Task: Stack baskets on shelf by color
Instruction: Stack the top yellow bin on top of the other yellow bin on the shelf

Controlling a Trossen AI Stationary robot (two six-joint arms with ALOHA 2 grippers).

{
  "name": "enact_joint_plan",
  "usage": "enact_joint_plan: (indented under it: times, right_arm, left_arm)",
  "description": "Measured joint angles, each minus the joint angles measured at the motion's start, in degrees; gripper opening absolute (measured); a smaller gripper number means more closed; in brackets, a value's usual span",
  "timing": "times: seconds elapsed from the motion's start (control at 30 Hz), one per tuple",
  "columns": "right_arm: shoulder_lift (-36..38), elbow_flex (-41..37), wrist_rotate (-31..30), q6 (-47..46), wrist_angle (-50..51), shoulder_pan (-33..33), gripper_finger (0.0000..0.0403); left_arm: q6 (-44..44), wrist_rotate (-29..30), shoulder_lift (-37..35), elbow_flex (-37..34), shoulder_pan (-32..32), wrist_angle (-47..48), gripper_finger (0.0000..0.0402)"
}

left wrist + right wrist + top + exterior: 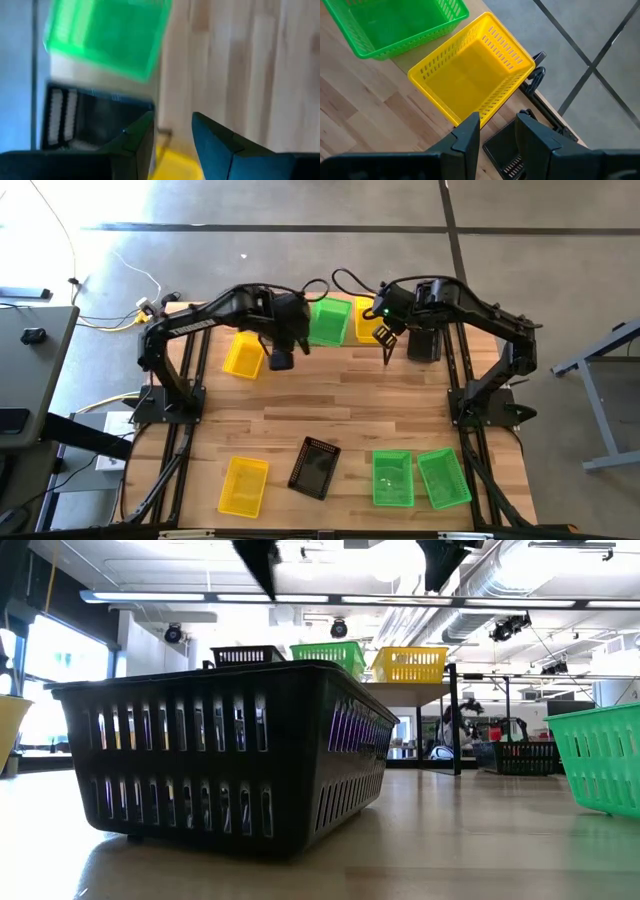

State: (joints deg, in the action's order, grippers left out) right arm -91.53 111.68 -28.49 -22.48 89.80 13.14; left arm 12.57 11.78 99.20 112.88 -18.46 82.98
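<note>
On the shelf [410,686] at the table's far side stand a black basket [245,655], a green basket [330,322] and a yellow basket [366,318], side by side. My left gripper [283,352] hovers open and empty above the shelf's left part; its wrist view shows the black basket [95,120] and the green one [107,37]. My right gripper [386,345] hovers open and empty just near of the yellow basket [470,75]. Another black basket [424,342] stands right of the shelf.
A yellow basket [243,355] lies on the table left of the shelf. Along the near edge lie a yellow basket [243,485], a black basket [315,467] and two green baskets [392,477] [444,477]. Bare wood [340,400] lies in the table's middle.
</note>
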Motion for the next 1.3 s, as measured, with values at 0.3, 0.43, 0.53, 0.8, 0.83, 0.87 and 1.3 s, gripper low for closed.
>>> enact_joint_plan:
  times: [0.3,0.43,0.53,0.8,0.83,0.87,1.3]
  right_arm:
    - [0.0,0.0,2.08,0.0,0.0,-0.06,0.011]
    - [0.0,0.0,2.08,0.24,-0.03,-0.04,0.011]
    - [0.0,0.0,2.08,0.42,-0.05,-0.04,0.011]
    - [0.0,0.0,2.08,0.46,-1.08,-0.04,0.011]
    - [0.0,0.0,2.08,0.46,-1.22,-0.04,0.011]
    - [0.0,0.0,2.06,0.46,-1.29,-0.05,0.011]
    - [0.0,0.0,1.97,0.05,-1.36,-0.04,0.011]
  left_arm:
    - [-6.0,-3.83,-9.82,-3.96,1.33,5.98,0.0122]
    - [-8.69,-3.22,-16.46,-11.8,2.57,4.91,0.0122]
    - [-9.44,-3.18,-22.05,-20.04,4.29,1.3,0.0122]
    - [-9.41,1.25,-34.1,-41.44,9.67,-10.4,0.0122]
    - [-9.41,1.45,-34.78,-43.39,10.1,-10.82,0.0122]
    - [-9.41,1.5,-35.25,-45.19,10.48,-10.95,0.0122]
    - [-7.1,4.73,-35.46,-60.37,13.49,-17.08,0.0122]
